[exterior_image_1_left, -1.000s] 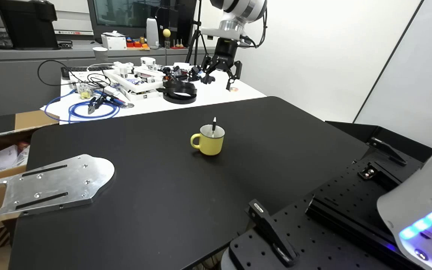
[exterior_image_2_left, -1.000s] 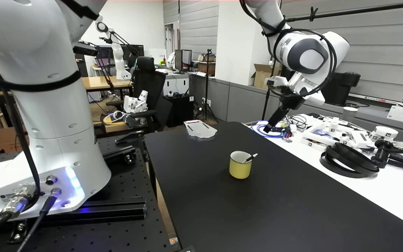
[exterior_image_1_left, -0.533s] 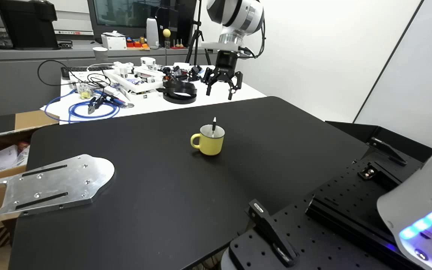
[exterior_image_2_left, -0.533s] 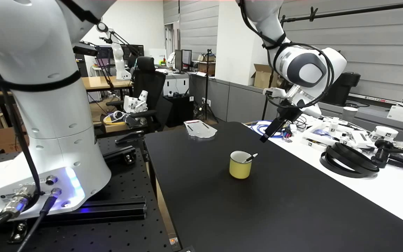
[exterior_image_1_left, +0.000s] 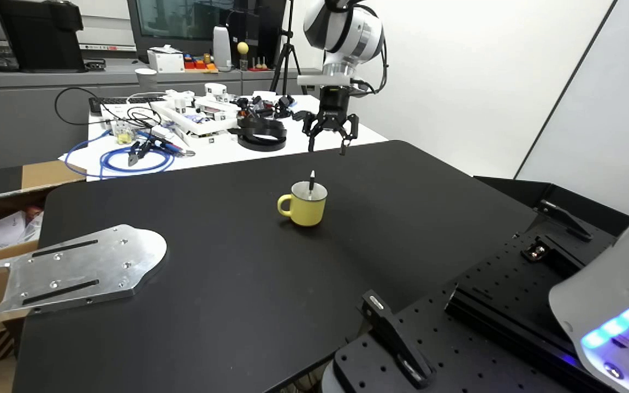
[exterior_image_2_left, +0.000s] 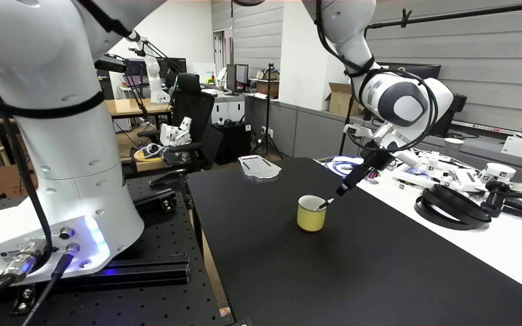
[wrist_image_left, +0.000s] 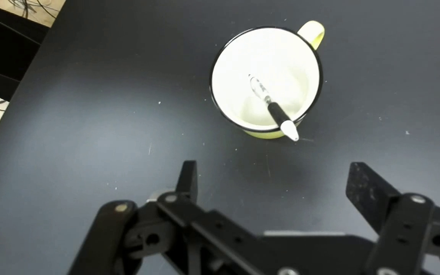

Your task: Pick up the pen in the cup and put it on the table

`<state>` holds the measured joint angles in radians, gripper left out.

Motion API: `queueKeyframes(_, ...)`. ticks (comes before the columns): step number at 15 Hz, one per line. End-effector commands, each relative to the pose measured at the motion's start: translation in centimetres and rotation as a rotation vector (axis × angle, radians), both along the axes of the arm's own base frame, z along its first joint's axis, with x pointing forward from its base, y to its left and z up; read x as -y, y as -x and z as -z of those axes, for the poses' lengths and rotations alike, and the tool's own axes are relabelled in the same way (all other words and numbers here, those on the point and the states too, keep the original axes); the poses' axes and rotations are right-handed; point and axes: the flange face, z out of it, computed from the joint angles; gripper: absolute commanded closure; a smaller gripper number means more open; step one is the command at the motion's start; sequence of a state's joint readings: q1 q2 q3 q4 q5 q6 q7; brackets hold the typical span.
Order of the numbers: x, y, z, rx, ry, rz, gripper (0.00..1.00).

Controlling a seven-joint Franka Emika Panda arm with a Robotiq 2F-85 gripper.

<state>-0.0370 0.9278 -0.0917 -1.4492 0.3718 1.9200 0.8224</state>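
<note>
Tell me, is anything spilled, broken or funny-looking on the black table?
The metal plate looks oddly placed: one end sticks out past the edge of the black table. The pen leaning in the yellow cup seems normal, and I see nothing spilled or broken.

pen (wrist_image_left: 279, 114): slim, white end, black section, clear-looking lower part; stands tilted in cup (exterior_image_1_left: 307, 212), white end up, out past rim | cup: yellow mug, pale inside, dark rim, side handle; upright on tabletop (exterior_image_2_left: 379, 271) | tabletop: matte black, pale specks, faint scratches
</note>
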Motion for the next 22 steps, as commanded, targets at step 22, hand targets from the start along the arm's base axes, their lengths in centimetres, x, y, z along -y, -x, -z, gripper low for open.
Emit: queueKeyframes(22,0.6,-0.6,5.1,-0.080,0.014,-0.027,0.00)
